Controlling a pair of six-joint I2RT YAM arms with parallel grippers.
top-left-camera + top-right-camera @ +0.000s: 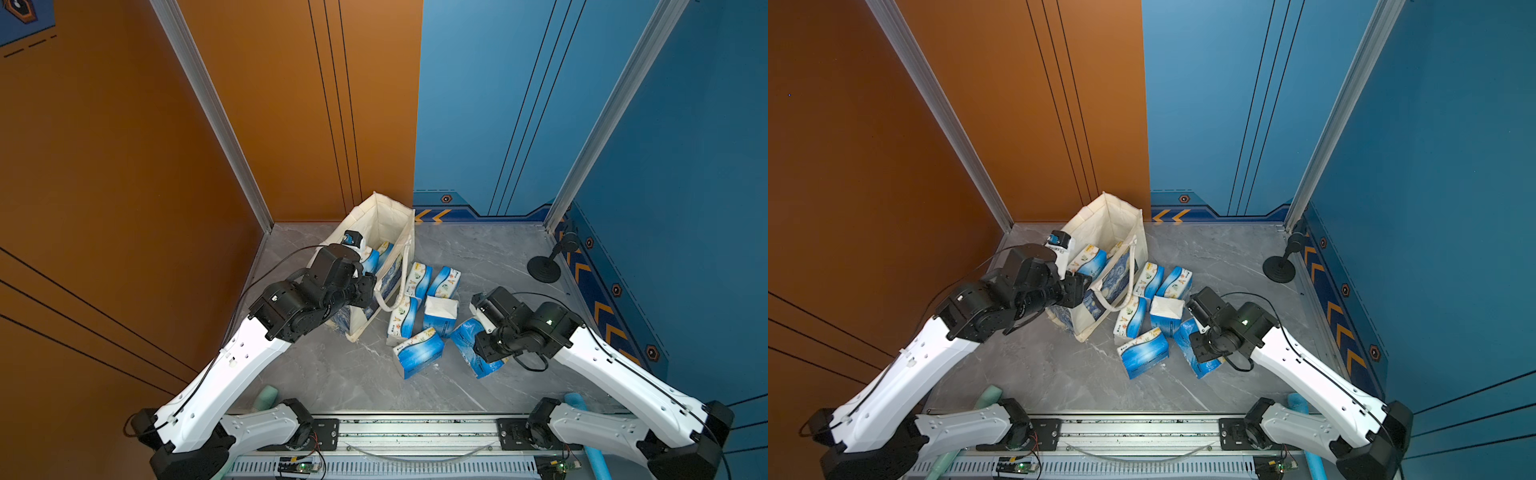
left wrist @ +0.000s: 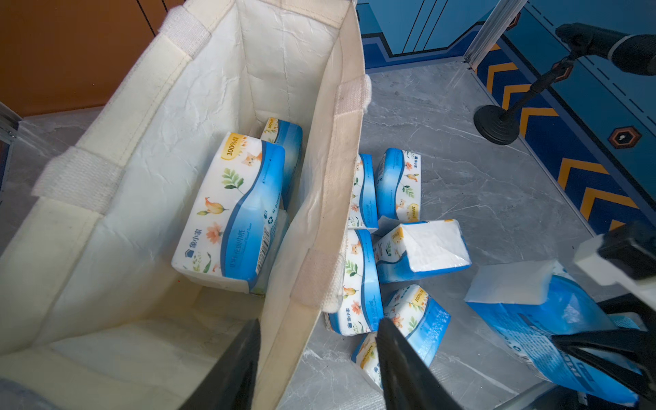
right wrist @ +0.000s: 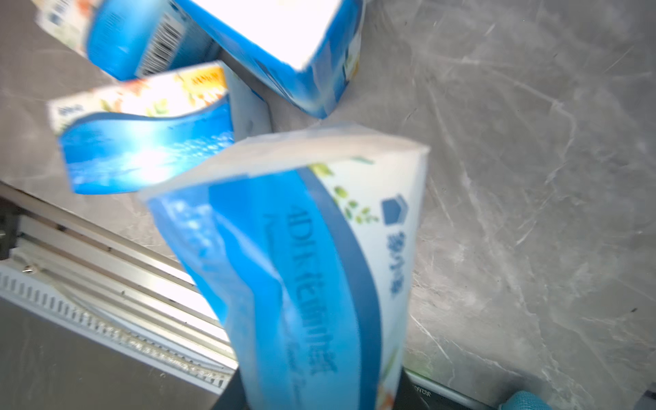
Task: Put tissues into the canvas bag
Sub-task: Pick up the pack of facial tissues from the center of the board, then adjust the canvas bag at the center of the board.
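One tissue pack (image 3: 301,248) clamped at one end by right gripper (image 3: 319,394), at 4 o'clock from canvas bag (image 1: 386,224). Bag wall straddled by half-open left gripper (image 2: 318,330), not pinched. Risks judged: soft wrapper pulled from jaws; unpinched wall folded inward, mouth blocked.

"100%" and "象小家" on the tissues (image 2: 227,213) in the canvas bag (image 2: 117,198)
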